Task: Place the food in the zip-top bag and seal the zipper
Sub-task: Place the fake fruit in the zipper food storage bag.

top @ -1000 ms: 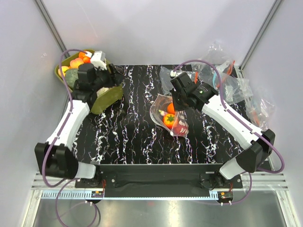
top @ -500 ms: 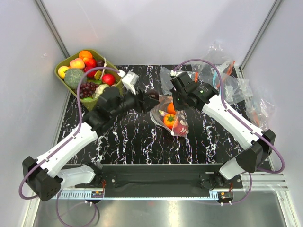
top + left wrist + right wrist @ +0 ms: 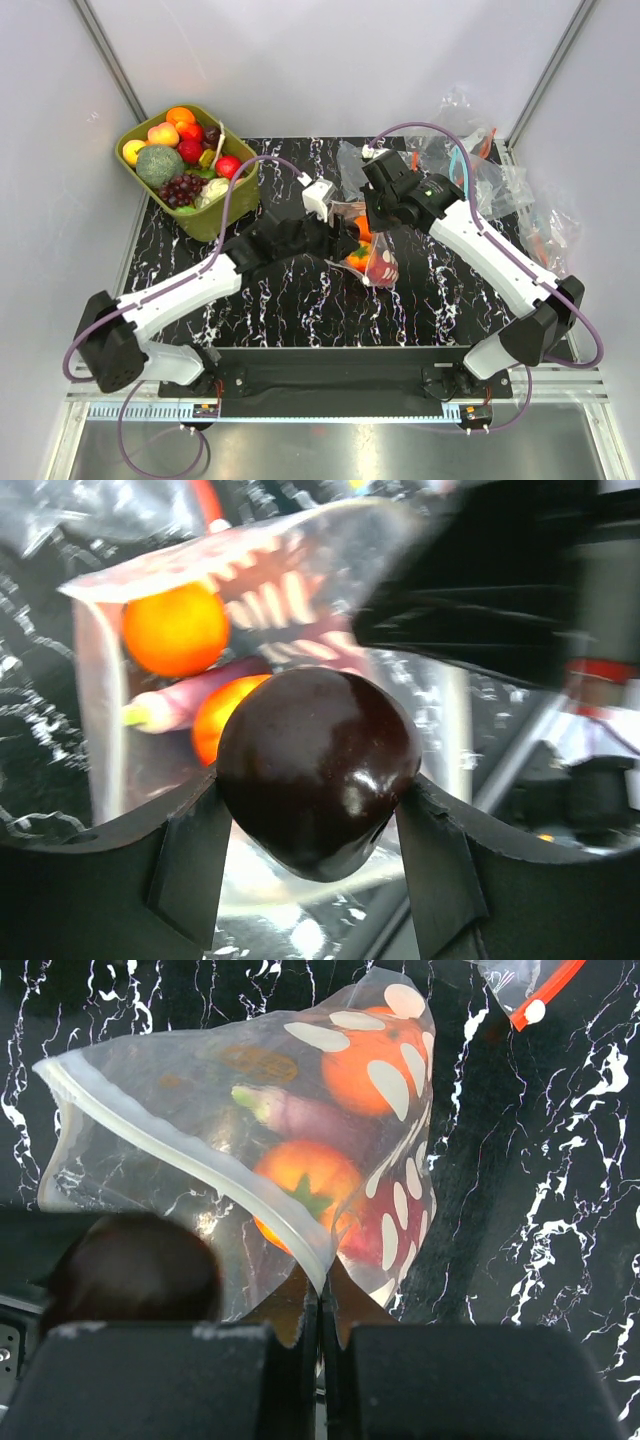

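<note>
The zip-top bag (image 3: 150,1100), clear with white dots, is held up with its mouth open by my right gripper (image 3: 320,1295), which is shut on the zipper (image 3: 190,1165). Inside lie a round orange (image 3: 375,1070), a purple vegetable (image 3: 310,1115), an orange fruit with a green top (image 3: 305,1185) and a red piece (image 3: 382,270). My left gripper (image 3: 312,810) is shut on a glossy dark-red fruit (image 3: 318,750) right at the bag's mouth (image 3: 290,570). From above, the left gripper (image 3: 345,238) nearly meets the right gripper (image 3: 372,230) at mid-table.
An olive-green tub (image 3: 222,226) filled with more toy fruits and vegetables stands at the back left. A heap of other clear bags (image 3: 480,170) with blue and orange strips lies at the back right. The walls of the enclosure stand close on both sides.
My left arm has swung from the tub across to the bag, carrying the dark-red fruit. The right gripper has kept its hold on the bag's edge, lifting it slightly.
</note>
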Robot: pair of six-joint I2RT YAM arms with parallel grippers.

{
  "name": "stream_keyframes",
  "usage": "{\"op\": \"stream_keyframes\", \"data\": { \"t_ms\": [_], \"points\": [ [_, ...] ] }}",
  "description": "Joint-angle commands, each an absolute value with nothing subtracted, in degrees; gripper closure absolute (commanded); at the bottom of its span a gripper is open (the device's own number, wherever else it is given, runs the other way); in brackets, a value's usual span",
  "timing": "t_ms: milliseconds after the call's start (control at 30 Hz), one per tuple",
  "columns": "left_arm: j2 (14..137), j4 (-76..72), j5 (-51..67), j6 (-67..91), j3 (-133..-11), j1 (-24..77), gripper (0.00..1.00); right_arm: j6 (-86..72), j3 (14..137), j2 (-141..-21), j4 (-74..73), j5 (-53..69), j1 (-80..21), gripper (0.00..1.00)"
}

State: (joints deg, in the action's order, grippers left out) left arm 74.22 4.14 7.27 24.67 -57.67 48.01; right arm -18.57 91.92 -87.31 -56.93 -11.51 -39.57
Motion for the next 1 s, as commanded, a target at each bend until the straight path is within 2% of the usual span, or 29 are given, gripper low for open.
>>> {"op": "stream_keyframes", "data": {
  "t_ms": [0,100,133,167,267,367,667,867,967],
  "points": [
    [77.85,3.51,1.77,21.80,-63.44,48.25,0.52,-19.25,93.60,-84.29,-56.51,-12.83,-39.11,1.00],
    [80.85,3.96,0.27,21.09,-65.03,48.16,0.50,-19.42,93.43,-84.03,-56.34,-12.66,-39.11,1.00],
    [81.47,3.78,0.26,20.83,-65.39,48.25,0.36,-19.42,93.25,-83.94,-56.25,-12.74,-39.11,1.00],
    [81.91,3.69,0.18,20.83,-65.56,48.34,0.29,-19.34,93.08,-83.94,-56.16,-12.83,-39.11,1.00],
    [81.22,4.30,0.00,20.57,-66.09,48.69,0.16,-19.25,92.99,-83.76,-56.34,-12.92,-39.11,1.00],
    [79.90,6.23,-1.58,20.22,-66.88,48.95,0.08,-19.34,92.55,-83.50,-56.16,-12.83,-39.11,1.00],
    [71.04,13.27,-1.14,19.95,-66.45,49.92,0.10,-19.51,91.06,-83.06,-55.28,-13.01,-39.11,1.00],
    [64.61,19.60,-8.94,19.60,-63.02,49.83,0.10,-19.16,90.70,-82.71,-55.02,-13.45,-39.11,1.00],
    [63.63,19.69,-7.83,20.91,-60.65,48.26,0.11,-19.25,90.35,-82.44,-54.67,-13.97,-39.11,1.00]
  ]
}}
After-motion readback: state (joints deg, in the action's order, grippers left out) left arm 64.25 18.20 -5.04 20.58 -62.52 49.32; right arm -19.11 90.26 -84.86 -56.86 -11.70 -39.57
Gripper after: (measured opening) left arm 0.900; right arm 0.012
